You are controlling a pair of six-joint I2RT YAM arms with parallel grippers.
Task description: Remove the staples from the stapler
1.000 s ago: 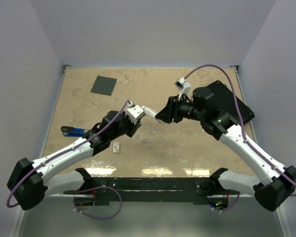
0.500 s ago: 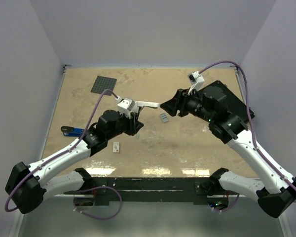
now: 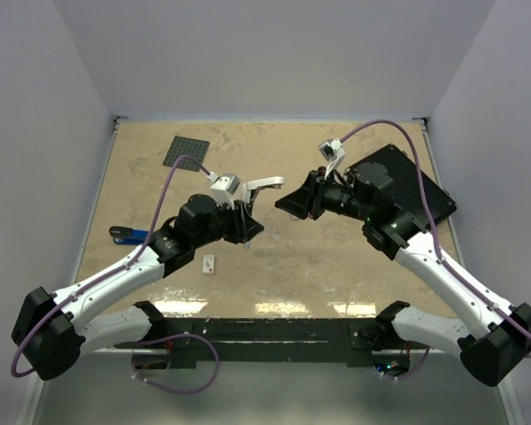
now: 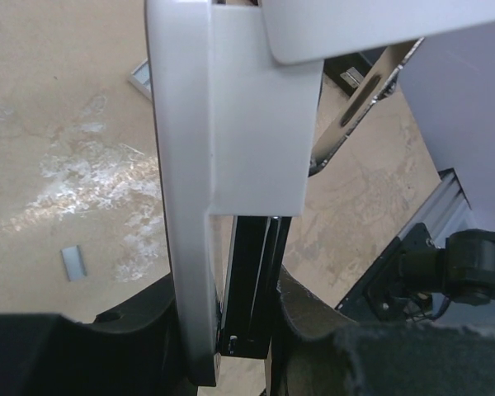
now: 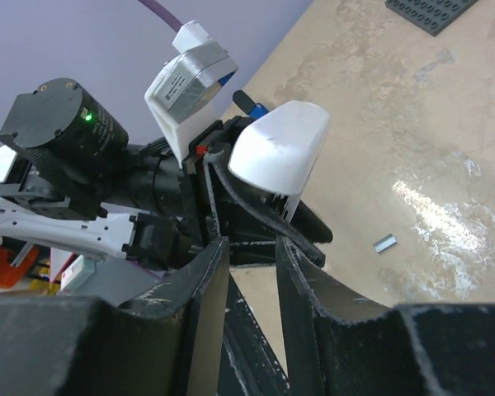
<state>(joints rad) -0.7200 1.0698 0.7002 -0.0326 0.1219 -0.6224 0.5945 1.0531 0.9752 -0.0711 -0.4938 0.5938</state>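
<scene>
Farthest left I have the stapler (image 3: 128,235) lying flat on the table (image 3: 336,266), nothing touching it. Just right of the stapler sits a small white block (image 3: 210,264). Further right my left gripper (image 4: 235,297) is raised off the table, clamped on a silver-white bar tool (image 4: 231,124) – the bar sticks out sideways from its fingers. On the table under it lie loose staples (image 4: 73,262), two short grey strips, well apart from the stapler. Right again, my right gripper (image 5: 252,247) faces the tool's tip; its fingers stand narrowly apart – I cannot tell whether they pinch anything. Farthest from the stapler lies a flat black box (image 3: 425,190).
</scene>
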